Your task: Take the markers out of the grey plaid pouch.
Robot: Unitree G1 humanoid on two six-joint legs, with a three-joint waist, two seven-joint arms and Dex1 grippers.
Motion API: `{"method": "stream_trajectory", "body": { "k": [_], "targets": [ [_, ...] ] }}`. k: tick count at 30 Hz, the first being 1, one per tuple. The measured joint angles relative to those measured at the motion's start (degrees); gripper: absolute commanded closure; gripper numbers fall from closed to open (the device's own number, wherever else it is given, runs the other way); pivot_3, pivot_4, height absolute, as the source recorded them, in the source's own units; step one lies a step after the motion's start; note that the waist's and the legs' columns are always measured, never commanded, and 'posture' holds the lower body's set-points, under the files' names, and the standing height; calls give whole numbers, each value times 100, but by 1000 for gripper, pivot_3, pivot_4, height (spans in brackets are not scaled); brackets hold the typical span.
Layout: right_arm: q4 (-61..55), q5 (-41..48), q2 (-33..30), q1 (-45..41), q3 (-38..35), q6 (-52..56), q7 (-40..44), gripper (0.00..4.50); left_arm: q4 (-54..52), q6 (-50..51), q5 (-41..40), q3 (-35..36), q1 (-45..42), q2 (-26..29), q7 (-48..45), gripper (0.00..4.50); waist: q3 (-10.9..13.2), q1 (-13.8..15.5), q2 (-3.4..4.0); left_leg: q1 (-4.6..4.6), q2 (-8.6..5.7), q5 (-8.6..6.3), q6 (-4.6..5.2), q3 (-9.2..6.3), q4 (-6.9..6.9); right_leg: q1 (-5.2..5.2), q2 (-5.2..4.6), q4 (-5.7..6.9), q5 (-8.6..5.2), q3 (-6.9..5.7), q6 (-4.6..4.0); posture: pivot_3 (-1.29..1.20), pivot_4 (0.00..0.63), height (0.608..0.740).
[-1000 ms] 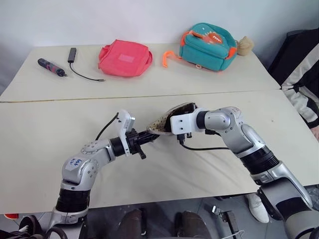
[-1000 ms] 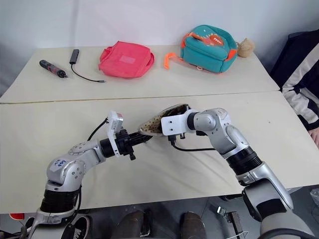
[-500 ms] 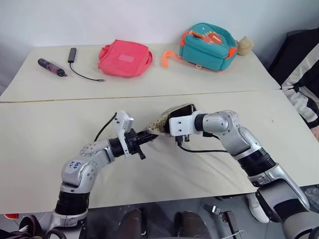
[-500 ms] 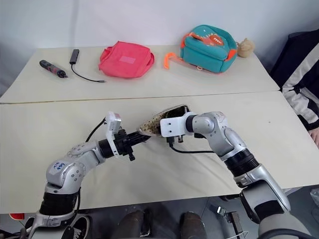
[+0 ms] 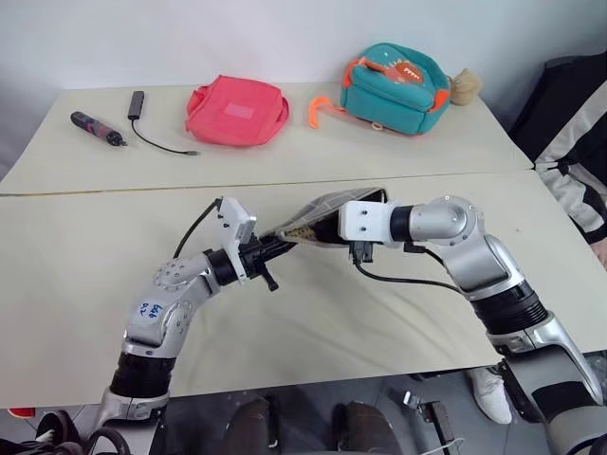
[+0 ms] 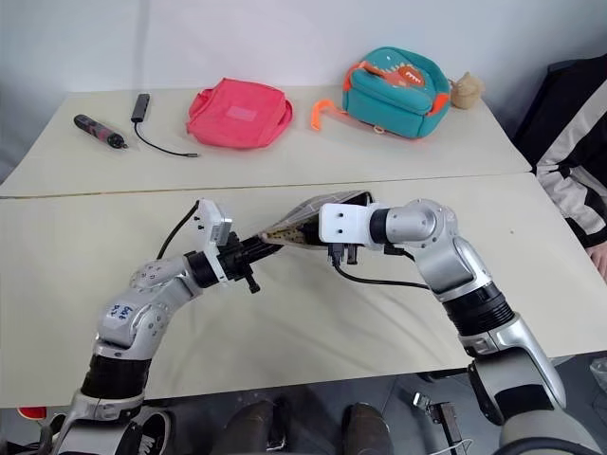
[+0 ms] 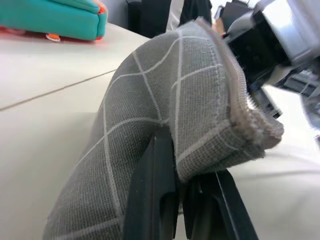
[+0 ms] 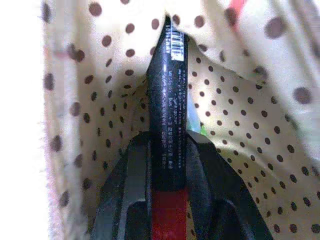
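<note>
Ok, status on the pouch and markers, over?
Left pincer shut on grey plaid pouch, held off table. Right pincer inside pouch, shut on black marker. Nothing blocking.

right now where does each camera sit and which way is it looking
Left and right eye views: on the head, looking forward and down over both arms, the left gripper holding the grey plaid pouch above the table, the right gripper inside it.
Left wrist view: along its fingers, clamped on the pouch's edge.
Right wrist view: inside the pouch, fingers gripping a black marker.
All four share the pouch.
</note>
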Motion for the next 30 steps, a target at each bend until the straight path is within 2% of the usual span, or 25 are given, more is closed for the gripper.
{"method": "stream_trajectory", "body": {
  "k": [7,11,17,20,26,30],
  "targets": [
    [185,-678,-271,-55,264,-545,-171,3930,15,667,-359,93,-28,-499,409,4500,3,11,-5,-1,0,0,1,0,4,1,-3,1,1,2,1,0,150,740],
    [226,-903,-281,-73,369,-717,-233,3931,-3,694,-388,75,-34,-248,237,4500,3,-7,-6,0,2,1,0,2,2,0,2,1,0,2,1,0,150,740],
    [198,-1013,-297,-57,480,-669,-41,3931,14,618,-399,122,-35,-232,99,4500,3,5,-6,0,1,1,0,1,4,2,1,0,0,2,1,0,150,740],
    [61,-984,-297,-10,479,-510,126,3931,44,454,-311,115,-38,-199,21,4500,3,12,-6,-1,1,0,0,1,4,2,0,-1,1,2,1,0,150,740],
    [-214,-850,-281,194,474,-96,306,3931,79,-529,492,-328,-39,397,-507,4500,3,0,-5,0,1,-1,-2,3,2,0,1,-4,1,2,1,0,150,740],
    [-275,-825,-280,193,474,-31,355,3931,351,-1144,812,-394,-61,460,-656,4500,3,9,-6,0,1,-1,-2,1,2,0,-4,-9,0,0,1,0,150,740]
  ]
}}
